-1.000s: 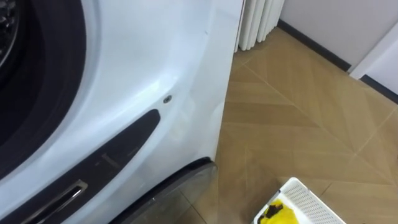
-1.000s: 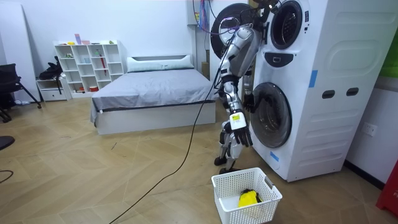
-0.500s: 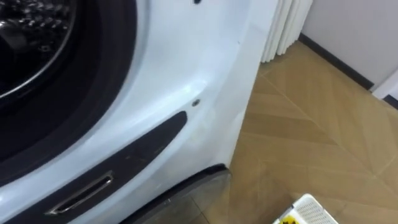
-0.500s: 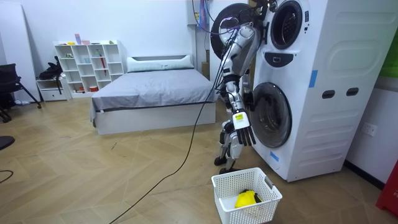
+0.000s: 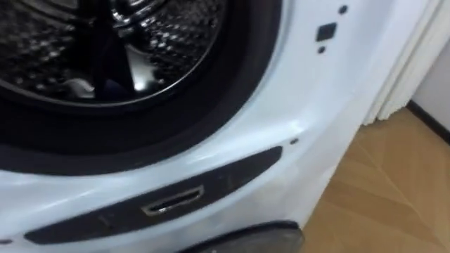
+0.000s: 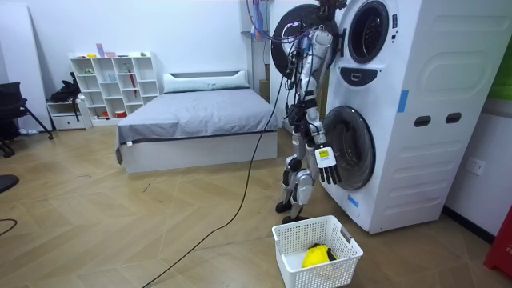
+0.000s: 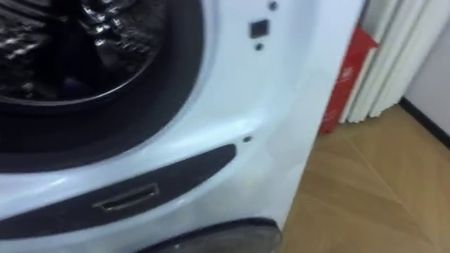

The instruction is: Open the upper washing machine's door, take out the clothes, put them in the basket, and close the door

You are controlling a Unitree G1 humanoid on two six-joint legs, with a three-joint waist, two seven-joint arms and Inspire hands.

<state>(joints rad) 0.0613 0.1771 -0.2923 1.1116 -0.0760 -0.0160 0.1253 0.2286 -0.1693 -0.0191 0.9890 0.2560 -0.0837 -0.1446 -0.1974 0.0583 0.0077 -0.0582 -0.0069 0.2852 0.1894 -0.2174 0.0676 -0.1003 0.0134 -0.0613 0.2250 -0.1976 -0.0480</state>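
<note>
Drum (image 5: 105, 49) open, right hand (image 6: 326, 165) hanging loose

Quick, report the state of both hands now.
Left hand: cannot be told.
Right hand: open, empty, hanging in front of the washing machine.

grey bed (image 6: 196, 120), white cube shelf (image 6: 112, 84), black chair (image 6: 12, 108), wooden floor (image 6: 120, 232)

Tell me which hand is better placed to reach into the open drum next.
Probably left: the drum sits toward the robot's left in the eye views, while the right hand hangs low and open by the lower door.
</note>
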